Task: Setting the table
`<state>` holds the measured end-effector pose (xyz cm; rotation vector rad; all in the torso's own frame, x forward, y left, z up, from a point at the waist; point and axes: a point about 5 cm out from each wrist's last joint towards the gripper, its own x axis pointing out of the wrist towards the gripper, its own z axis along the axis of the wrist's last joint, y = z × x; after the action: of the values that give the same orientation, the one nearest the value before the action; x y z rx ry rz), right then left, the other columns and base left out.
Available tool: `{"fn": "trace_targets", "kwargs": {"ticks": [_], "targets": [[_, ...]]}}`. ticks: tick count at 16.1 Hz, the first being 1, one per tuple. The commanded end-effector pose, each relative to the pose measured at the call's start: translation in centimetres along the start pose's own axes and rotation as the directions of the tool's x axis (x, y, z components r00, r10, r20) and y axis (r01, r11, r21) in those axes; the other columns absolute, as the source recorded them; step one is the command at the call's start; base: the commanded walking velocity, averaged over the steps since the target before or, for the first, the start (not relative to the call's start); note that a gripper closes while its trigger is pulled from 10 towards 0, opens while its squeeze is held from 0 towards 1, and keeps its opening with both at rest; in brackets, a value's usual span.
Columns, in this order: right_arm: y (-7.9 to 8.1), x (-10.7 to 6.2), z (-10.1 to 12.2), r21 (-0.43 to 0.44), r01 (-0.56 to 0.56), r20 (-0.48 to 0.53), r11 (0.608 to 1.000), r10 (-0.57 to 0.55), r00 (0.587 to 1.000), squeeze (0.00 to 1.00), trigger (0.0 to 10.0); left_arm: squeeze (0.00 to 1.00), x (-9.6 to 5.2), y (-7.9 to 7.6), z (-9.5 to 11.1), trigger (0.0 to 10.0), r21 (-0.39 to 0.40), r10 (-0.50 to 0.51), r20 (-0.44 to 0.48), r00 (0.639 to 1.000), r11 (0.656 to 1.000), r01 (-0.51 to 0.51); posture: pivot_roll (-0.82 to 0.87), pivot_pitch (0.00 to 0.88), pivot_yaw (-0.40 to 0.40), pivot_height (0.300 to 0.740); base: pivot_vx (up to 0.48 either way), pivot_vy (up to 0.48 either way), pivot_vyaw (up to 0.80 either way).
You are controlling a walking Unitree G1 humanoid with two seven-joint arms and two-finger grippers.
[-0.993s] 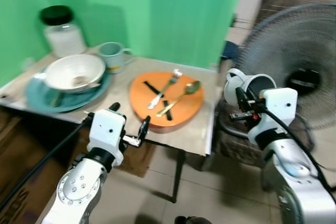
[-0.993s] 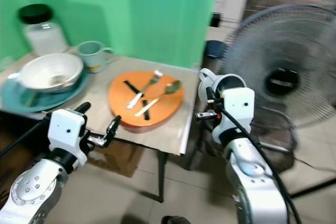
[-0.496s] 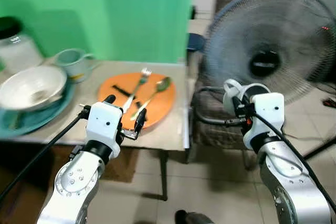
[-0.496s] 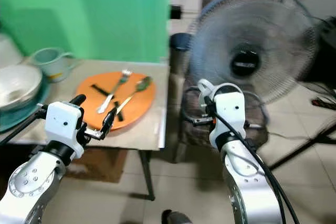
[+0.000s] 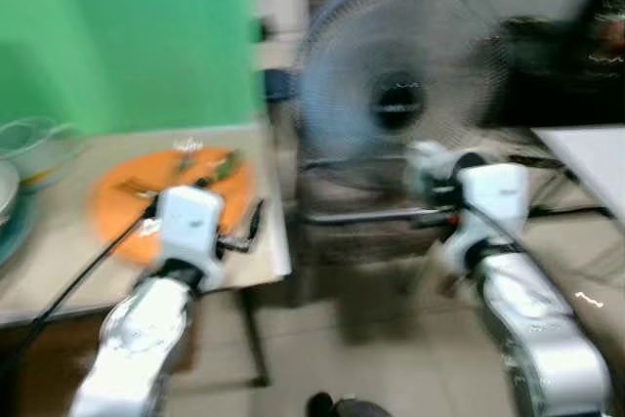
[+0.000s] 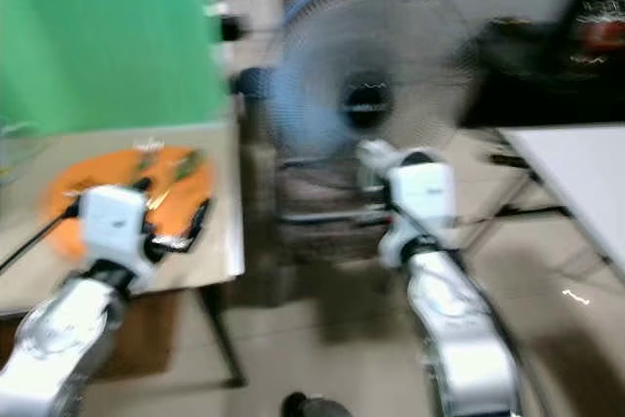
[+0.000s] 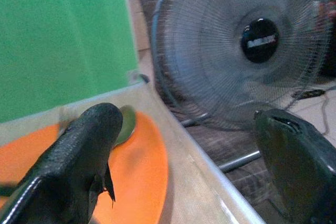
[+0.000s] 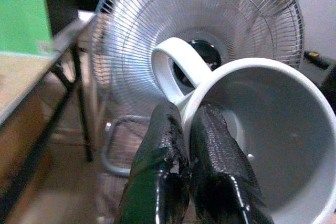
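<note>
Clamped on the white mug's (image 8: 252,129) rim, the right gripper (image 8: 191,182) carried it tipped on its side. Left gripper (image 7: 184,145) gaped over the table's (image 7: 194,177) edge by the orange plate (image 7: 142,171).

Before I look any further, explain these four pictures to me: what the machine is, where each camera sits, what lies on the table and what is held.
This is a walking humanoid robot with two silver arms, each ending in a tool of two black fingers. The two wide, blurred pictures come from cameras in its head, looking forward and down. The other two come from cameras on its wrists, looking along the fingers. To its left stands a table with an orange plate carrying cutlery too blurred to name. A large standing fan is ahead. The left tool is open and holds nothing, hovering near the table's edge. The right tool is pinched on the rim of a white mug, beside its handle.
</note>
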<state>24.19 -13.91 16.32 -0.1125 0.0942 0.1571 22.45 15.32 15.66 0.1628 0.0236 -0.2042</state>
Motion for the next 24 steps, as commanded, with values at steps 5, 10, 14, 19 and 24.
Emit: {"fn": "trace_targets", "kwargs": {"ticks": [5, 10, 14, 19, 24], "targets": [[0.0, 0.5, 0.0, -0.004, -0.006, -0.018, 1.0, 0.006, 1.0, 0.0, 10.0, 0.0, 0.1, 0.2, -0.2, 10.0, 0.004, 0.027, -0.011, 1.0, 1.0, -0.027, 0.03, 0.0, -0.027, 0.74, 0.0, 0.0, -0.8], [-0.4, 0.6, 0.8, -0.035, 0.021, 0.007, 0.999, -0.02, 1.0, 0.0, 10.0, 0.0, 0.5, -0.5, -0.1, 10.0, -0.06, -0.017, 0.001, 1.0, 0.998, 0.017, -0.01, 0.0, -0.003, 0.74, 0.0, 0.0, -0.8], [-0.9, 0.2, 0.9, -0.029, 0.059, 0.01, 0.998, -0.059, 0.998, 0.0, 10.0, 0.0, 1.0, -0.2, 0.1, 10.0, -0.063, -0.022, 0.01, 1.0, 0.998, 0.023, -0.02, 0.0, 0.01, 0.74, 0.0, 0.0, -0.8], [-0.5, 0.7, 1.0, -0.035, 0.032, 0.009, 0.999, -0.031, 0.999, 0.0, 10.0, 0.0, 1.3, 0.3, 0.0, 10.0, -0.087, 0.005, 0.007, 1.0, 0.996, -0.004, -0.01, 0.0, -0.008, 0.74, 0.226, 0.0, -0.8], [-0.5, 0.9, 1.1, -0.028, 0.037, 0.017, 0.999, -0.037, 0.999, 0.0, 10.0, 0.0, 1.1, 0.4, 0.2, 10.0, -0.076, -0.003, 0.007, 1.0, 0.997, 0.003, 0.02, 0.0, -0.01, 0.74, 0.343, 0.0, -0.8]]}}
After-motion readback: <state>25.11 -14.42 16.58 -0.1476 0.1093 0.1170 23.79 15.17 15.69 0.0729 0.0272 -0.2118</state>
